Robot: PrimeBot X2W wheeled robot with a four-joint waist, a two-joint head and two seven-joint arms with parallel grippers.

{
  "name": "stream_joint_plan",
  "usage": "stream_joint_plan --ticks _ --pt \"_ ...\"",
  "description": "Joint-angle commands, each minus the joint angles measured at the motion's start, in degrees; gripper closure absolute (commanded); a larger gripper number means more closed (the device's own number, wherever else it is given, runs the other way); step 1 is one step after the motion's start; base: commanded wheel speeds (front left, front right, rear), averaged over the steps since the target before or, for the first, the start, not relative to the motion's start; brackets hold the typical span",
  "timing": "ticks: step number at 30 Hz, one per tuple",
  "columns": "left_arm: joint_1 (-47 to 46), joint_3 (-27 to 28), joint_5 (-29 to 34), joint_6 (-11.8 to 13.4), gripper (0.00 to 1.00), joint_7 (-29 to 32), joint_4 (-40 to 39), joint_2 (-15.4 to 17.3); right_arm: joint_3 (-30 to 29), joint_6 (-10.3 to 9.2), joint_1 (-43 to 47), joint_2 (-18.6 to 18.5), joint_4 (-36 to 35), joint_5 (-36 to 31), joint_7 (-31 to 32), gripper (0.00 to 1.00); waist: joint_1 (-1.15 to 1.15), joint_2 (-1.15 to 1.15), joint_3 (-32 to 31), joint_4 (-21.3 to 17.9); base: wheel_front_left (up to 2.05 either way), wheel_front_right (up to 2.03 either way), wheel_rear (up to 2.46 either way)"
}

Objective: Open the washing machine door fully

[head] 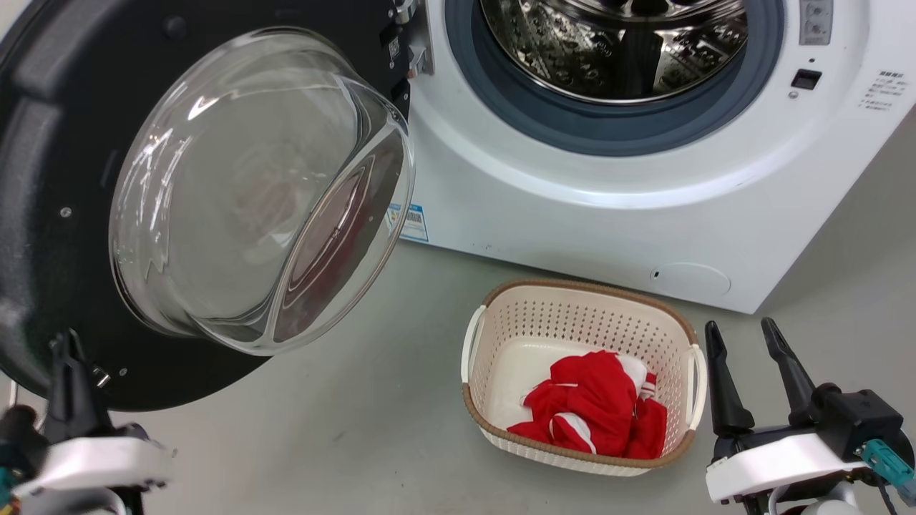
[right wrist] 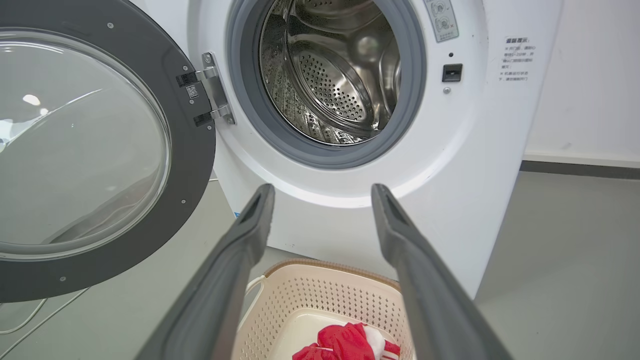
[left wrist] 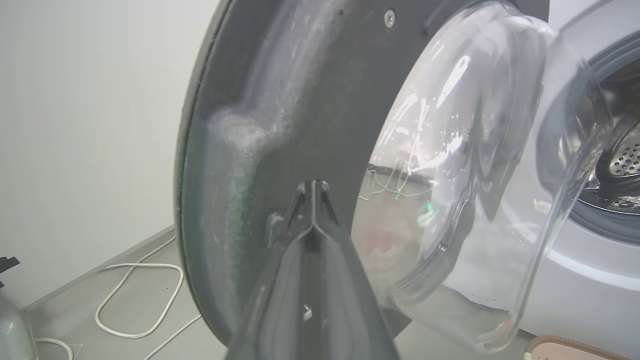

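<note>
Left gripper (left wrist: pixel 312 192): fingers pressed together, empty, tips at the washing machine door (left wrist: pixel 280 100); contact unclear.
Right gripper (head: pixel 741 325): fingers spread wide, empty, just right of basket (head: pixel 515 315).

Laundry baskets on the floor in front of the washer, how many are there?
1: a cream perforated plastic basket holding red cloth, on the grey floor before the white washing machine. More may sit outside these views.

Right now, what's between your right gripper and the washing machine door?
In the head view, the cream basket holding red clothes stands between the right gripper and the washing machine door, then bare floor.
</note>
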Motion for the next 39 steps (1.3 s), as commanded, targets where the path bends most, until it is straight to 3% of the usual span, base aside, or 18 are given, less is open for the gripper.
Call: stream_joint_plan --ticks 1,4,5,6,7,8,16,24,26,39 --pt "2.45 -0.84 1.46 -1.0 1.0 -0.15 -1.38 -1.57 -0.1 -0.04 0.22 0.07 0.49 0.48 -0.21 0.0 0.0 0.0 -1.45 -0.3 0.0 0.0 0.0" --pt "5.63 -2.69 3.16 -2.37 1.0 -0.15 -3.45 -3.49 0.07 -0.04 0.64 0.06 0.68 0.65 -0.22 0.0 0.0 0.0 -2.76 -0.76 0.0 0.0 0.0" --pt "6.78 -3.27 3.52 -2.62 0.85 -0.15 -4.27 -4.18 -0.01 -0.04 0.72 0.06 0.56 0.54 -0.23 0.0 0.0 0.0 -3.21 -0.92 0.0 0.0 0.0" --pt "7.81 -3.63 3.74 -2.83 0.54 -0.15 -4.84 -4.63 -0.08 -0.04 0.85 0.06 0.43 0.45 -0.23 0.0 0.0 0.0 -3.65 -1.1 0.0 0.0 0.0" --pt "7.81 -3.63 3.74 -2.83 0.54 -0.15 -4.84 -4.63 -0.08 -0.04 0.85 0.06 0.43 0.45 -0.23 0.0 0.0 0.0 -3.65 -1.1 0.0 0.0 0.0" --pt "8.85 -4.25 4.07 -2.88 0.02 -0.15 -5.5 -5.17 -0.21 -0.04 0.98 0.06 0.29 0.51 -0.24 0.0 0.0 0.0 -4.05 -1.27 0.0 0.0 0.0" --pt "11.85 -11.21 5.09 -4.02 0.0 -0.15 -8.09 -7.1 -1.18 -0.04 2.44 0.06 -1.9 -0.9 -0.23 0.0 0.0 0.0 -6.54 -3.93 0.0 0.0 0.0" --pt "7.54 -14.79 6.58 -5.15 0.0 -0.15 -6.95 -6.04 -1.75 -0.04 2.37 0.06 -3.71 -2.48 -0.23 0.0 0.0 0.0 -7.36 -10.35 0.0 0.0 0.0" --pt "4.68 -15.5 6.83 -5.3 0.0 -0.15 -5.26 -5.42 -1.77 -0.04 2.77 0.06 -3.94 -3.97 -0.24 0.0 0.0 0.0 -7.5 -13.81 0.0 0.0 0.0" --pt "4.88 -15.07 6.9 -5.57 0.0 -0.15 -3.88 -5.52 -1.46 -0.04 3.07 0.06 -2.82 -3.73 -0.23 0.0 0.0 0.0 -7.8 -15.01 0.0 0.0 0.0"
